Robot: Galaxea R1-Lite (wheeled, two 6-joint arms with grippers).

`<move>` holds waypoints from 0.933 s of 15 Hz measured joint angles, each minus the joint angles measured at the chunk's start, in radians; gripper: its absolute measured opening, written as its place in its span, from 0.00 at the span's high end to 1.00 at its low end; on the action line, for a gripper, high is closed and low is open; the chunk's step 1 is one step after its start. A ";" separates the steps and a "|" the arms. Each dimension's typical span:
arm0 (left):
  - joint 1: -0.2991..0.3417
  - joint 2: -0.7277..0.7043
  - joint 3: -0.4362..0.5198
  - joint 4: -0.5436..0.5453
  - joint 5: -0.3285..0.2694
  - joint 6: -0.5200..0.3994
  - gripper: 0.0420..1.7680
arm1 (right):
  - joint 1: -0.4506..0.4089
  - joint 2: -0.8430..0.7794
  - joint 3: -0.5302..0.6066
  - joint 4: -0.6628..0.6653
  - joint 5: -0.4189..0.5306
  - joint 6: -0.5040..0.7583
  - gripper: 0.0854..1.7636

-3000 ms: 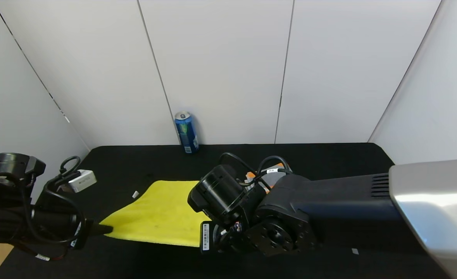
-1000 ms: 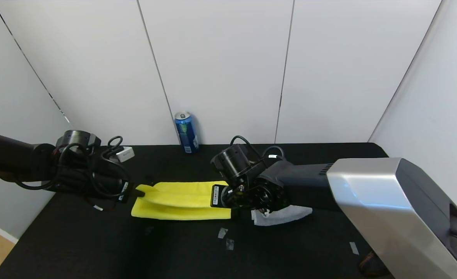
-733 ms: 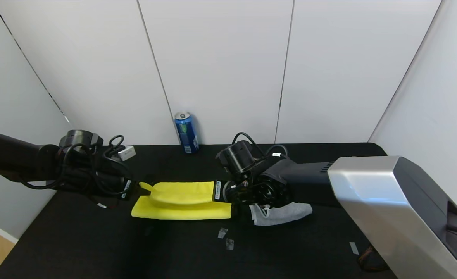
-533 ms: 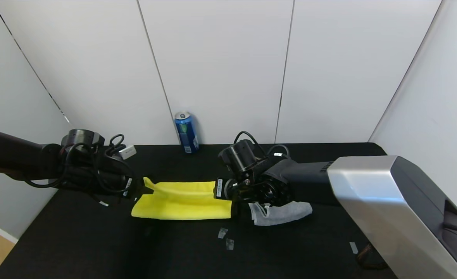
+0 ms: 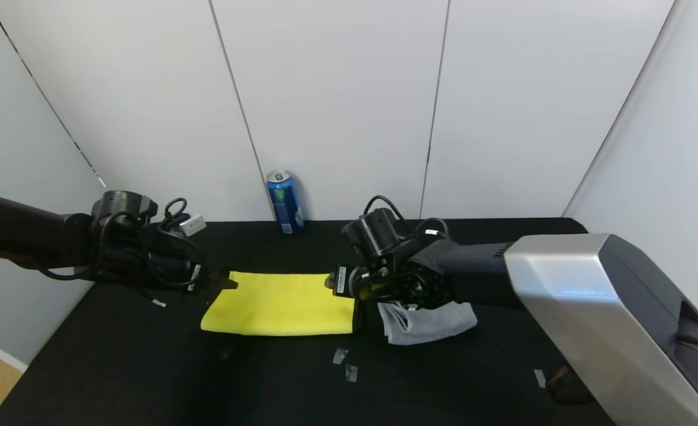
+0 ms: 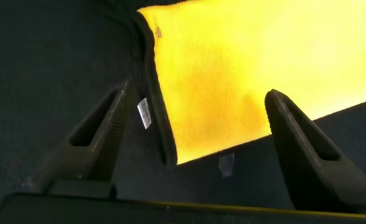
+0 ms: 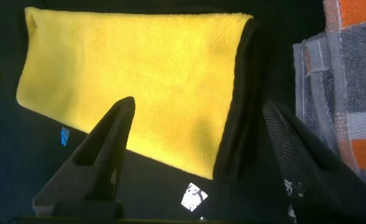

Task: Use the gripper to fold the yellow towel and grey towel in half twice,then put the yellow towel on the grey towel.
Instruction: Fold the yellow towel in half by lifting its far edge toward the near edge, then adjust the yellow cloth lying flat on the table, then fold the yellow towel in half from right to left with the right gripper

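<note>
The yellow towel (image 5: 277, 303) lies flat on the black table (image 5: 147, 367) as a folded, double-layered rectangle. My left gripper (image 5: 230, 283) hovers open at its far left corner, holding nothing. In the left wrist view the left gripper (image 6: 198, 94) straddles the yellow towel's (image 6: 245, 68) short edge. My right gripper (image 5: 331, 283) stands open at the far right corner; in the right wrist view the right gripper (image 7: 199, 106) is above the yellow towel (image 7: 133, 81). The grey towel (image 5: 428, 322) lies crumpled right of the yellow one, partly under the right arm. The grey towel's (image 7: 356, 74) orange patches show beside the right gripper.
A blue can (image 5: 285, 202) stands at the back wall, behind the towels. Small white tape scraps (image 5: 340, 355) lie on the table in front of the yellow towel. White walls close in the table at the back and on both sides.
Both grippers carried the towel's near edge over to the far side, then opened and let go. The raised yellow layer has dropped flat. Both grippers have moved toward the far side and slightly down.
</note>
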 joint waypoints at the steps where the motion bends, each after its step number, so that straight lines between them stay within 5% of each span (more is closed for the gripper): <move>1: 0.001 -0.004 0.000 0.000 0.000 0.000 0.13 | 0.000 -0.004 0.000 0.002 0.000 0.000 0.15; 14: 0.033 -0.100 0.058 0.011 0.001 -0.010 0.05 | 0.028 0.026 0.013 0.033 0.000 0.029 0.05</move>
